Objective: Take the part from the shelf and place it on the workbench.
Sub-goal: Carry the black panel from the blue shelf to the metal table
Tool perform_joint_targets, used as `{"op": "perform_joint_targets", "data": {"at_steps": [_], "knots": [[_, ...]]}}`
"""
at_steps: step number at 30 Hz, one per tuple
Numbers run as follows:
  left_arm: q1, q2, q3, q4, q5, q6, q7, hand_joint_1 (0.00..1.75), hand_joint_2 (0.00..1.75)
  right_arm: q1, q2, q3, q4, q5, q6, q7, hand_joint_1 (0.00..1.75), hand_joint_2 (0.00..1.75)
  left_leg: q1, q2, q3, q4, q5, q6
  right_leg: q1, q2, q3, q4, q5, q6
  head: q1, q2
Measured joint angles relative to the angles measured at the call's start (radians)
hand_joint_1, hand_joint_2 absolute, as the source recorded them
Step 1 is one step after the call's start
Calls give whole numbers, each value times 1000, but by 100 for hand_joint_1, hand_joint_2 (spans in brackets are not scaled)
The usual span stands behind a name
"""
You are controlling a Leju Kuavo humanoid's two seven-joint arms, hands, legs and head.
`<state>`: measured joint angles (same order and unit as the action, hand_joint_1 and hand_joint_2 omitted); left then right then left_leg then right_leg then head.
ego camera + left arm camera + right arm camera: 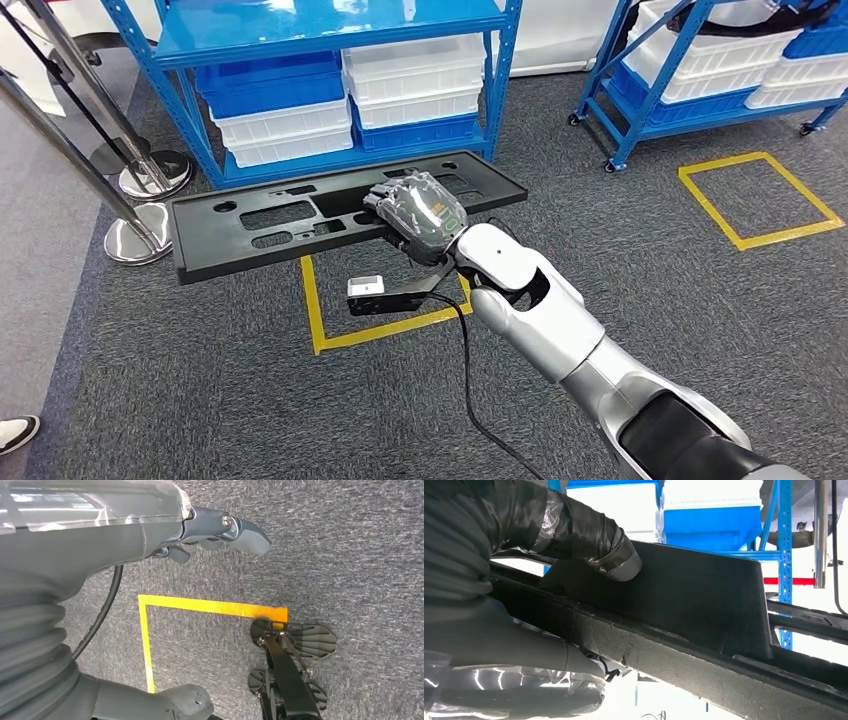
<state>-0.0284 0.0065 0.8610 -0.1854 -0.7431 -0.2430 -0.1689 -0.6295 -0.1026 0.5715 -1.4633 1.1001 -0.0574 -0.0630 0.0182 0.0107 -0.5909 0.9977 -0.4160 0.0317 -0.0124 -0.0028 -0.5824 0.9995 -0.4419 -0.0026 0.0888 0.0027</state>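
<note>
The part is a long black plastic panel (260, 225) with several cut-outs, held level above the grey carpet in front of the blue shelf (330, 40). My right hand (415, 212) grips its near edge right of the middle, under a clear cover. In the right wrist view a taped thumb (591, 537) presses on the panel (704, 610) while the other fingers lie under the rim. My left hand (90, 545) hangs over the carpet, fingers apart, holding nothing.
White and blue bins (350, 95) fill the shelf's lower level. Two chrome stanchion bases (140, 235) stand at the left. A wheeled blue rack (700, 70) stands at the back right. Yellow tape squares (760, 200) mark the carpet, one (210, 606) below my left hand. A shoe (15, 432) shows at the lower left.
</note>
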Motion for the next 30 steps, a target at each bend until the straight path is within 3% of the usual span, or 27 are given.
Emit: {"op": "perform_joint_targets", "data": {"at_steps": [3, 5, 8, 9, 10, 12, 14, 16, 18, 20, 21, 23, 25, 26, 27, 29, 30], "knots": [[0, 0, 0, 0, 1, 0, 1, 0, 175, 0, 0, 0, -1, 0, 0, 0, 175, 175, 3, -2, 3, -11, 7, -7, 1, -6, 4, -3, 0, 5, 0, 0], [-1, -1, 0, 0, 1, 0, 2, 0, 175, -2, 0, 0, -1, -1, 0, 0, 175, 175, 13, -8, 11, -31, 20, -17, 0, -6, -8, 29, -31, 13, 0, 0], [-1, -1, 0, 0, 1, 0, 4, 0, 175, 1, -1, 0, -1, -2, 0, -1, 175, 175, 17, -21, 5, -37, 29, -22, -8, -2, -85, 205, -132, 29, 0, 0], [0, -2, 0, 0, 0, 0, 4, 0, 175, 4, -1, 0, 0, -2, 0, -1, 175, 175, 18, -28, 1, -35, 29, -23, -12, -2, -103, 249, -147, 34, 0, 0], [0, -2, 0, 0, 0, 0, 4, 0, 175, 6, -1, 0, 0, -2, 0, -1, 175, 175, 19, -35, -2, -32, 30, -25, -16, -2, -105, 259, -142, 39, 0, 0], [0, -2, 0, 0, -1, 0, 4, 0, 175, 7, -1, 0, 0, -2, 0, -1, 175, 175, 24, -54, -8, -22, 28, -32, -25, 5, -54, 171, -85, 47, 0, 0], [0, -2, 0, 0, -2, 0, 4, 0, 175, 7, -3, 0, 1, -2, 0, -1, 175, 175, 27, -72, -17, -8, 26, -47, -30, 41, 9, 53, -45, 47, 0, 0], [1, -2, 0, 0, -3, 1, 4, 0, 175, 9, -4, 0, 2, -1, 0, -1, 175, 175, 27, -88, -28, -2, 29, -65, -26, 61, 24, 16, -43, 33, 0, 0], [3, -2, 0, 0, -4, 1, 3, 0, 175, 11, -5, 1, 2, -1, 0, -2, 175, 175, 29, -101, -34, -5, 35, -79, -20, 42, 19, 21, -39, 15, 0, 0], [6, -3, 0, 0, -6, 1, 2, 0, 175, 12, -5, 2, 2, -1, 0, -2, 175, 175, 30, -81, -49, 21, 17, -84, -20, 22, 19, 17, -33, -4, 0, 0], [6, -3, 0, 0, -7, 1, 2, 0, 175, 12, -5, 1, 1, -1, 0, -2, 175, 175, 29, -60, -69, 64, -9, -84, -18, 12, 19, 14, -30, -13, 0, 0], [5, -3, 0, 0, -8, 1, 1, 0, 175, 15, -5, 1, 0, -1, 0, -1, 175, 175, 25, -24, -131, 209, -83, -78, -8, -11, 15, 14, -29, -25, 0, 0], [5, -3, 0, 0, -10, 1, 1, 0, 175, 21, -6, 1, 0, -1, 0, -2, 175, 175, 21, -18, -167, 305, -116, -71, 3, -34, 12, 18, -30, -30, 0, 0], [5, -3, 0, 0, -10, 1, 1, 0, 175, 22, -6, 1, 0, -1, 0, -2, 175, 175, 18, -16, -156, 294, -104, -65, 8, -45, 11, 21, -32, -32, 0, 0], [6, -3, 0, 0, -11, 1, 1, 0, 175, 23, -6, 1, 0, -1, 0, -2, 175, 175, 14, -10, -125, 244, -79, -58, 12, -56, 11, 23, -34, -33, 0, 0], [5, -2, 0, 0, -11, 0, -1, 0, 175, 23, -6, 1, -1, -1, 0, -1, 175, 175, -1, 35, -48, 109, -37, -38, 20, -77, 11, 28, -39, -32, 0, 0], [3, -1, 0, 0, -11, -1, -2, 0, 175, 23, -6, 1, -2, -1, -1, -1, 175, 175, -8, 53, -24, 64, -28, -30, 23, -86, 11, 30, -41, -29, 0, 0]]}}
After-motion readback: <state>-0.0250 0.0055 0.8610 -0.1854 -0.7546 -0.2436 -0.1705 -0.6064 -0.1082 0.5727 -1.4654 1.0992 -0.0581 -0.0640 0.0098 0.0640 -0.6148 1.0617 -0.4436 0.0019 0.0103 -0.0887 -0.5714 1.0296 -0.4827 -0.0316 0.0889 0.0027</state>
